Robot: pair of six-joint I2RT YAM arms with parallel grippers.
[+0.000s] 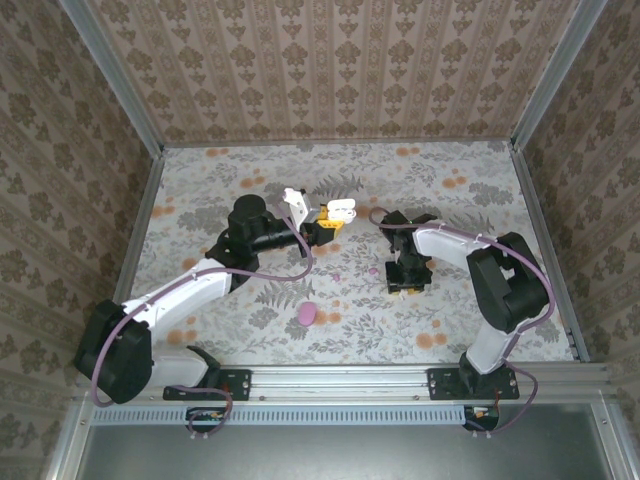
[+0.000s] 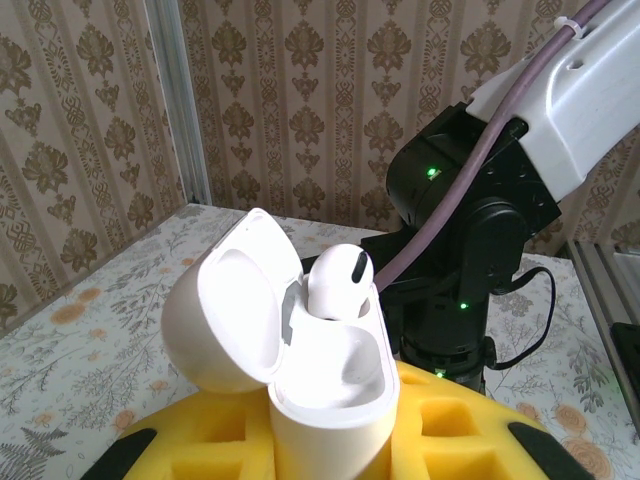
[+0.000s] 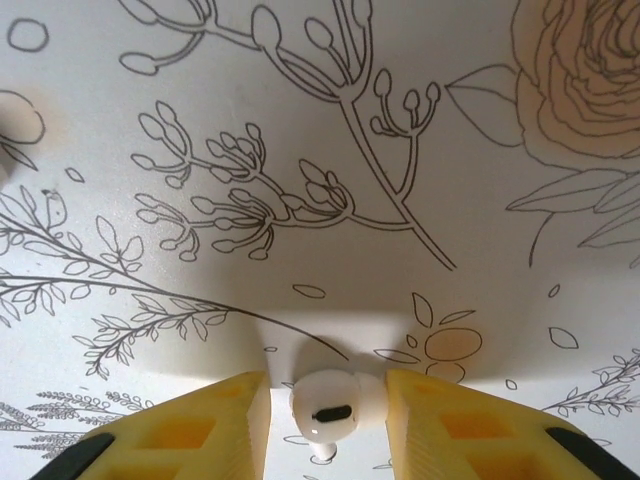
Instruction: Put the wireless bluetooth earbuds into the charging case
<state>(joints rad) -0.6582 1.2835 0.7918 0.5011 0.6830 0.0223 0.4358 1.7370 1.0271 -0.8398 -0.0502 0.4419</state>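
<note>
My left gripper is shut on the white charging case and holds it upright above the table's middle. Its lid hangs open to the left. One white earbud sits in the far socket, and the near socket is bare. My right gripper points straight down at the table, open, its yellow pads either side of a second white earbud lying on the cloth. The right pad touches the bud's tip. A narrow gap shows on the left side.
Two tiny magenta buds lie on the flowered cloth between the arms. A larger magenta oval piece lies nearer the front edge. Papered walls close in the table on three sides. The right arm's black wrist stands close behind the held case.
</note>
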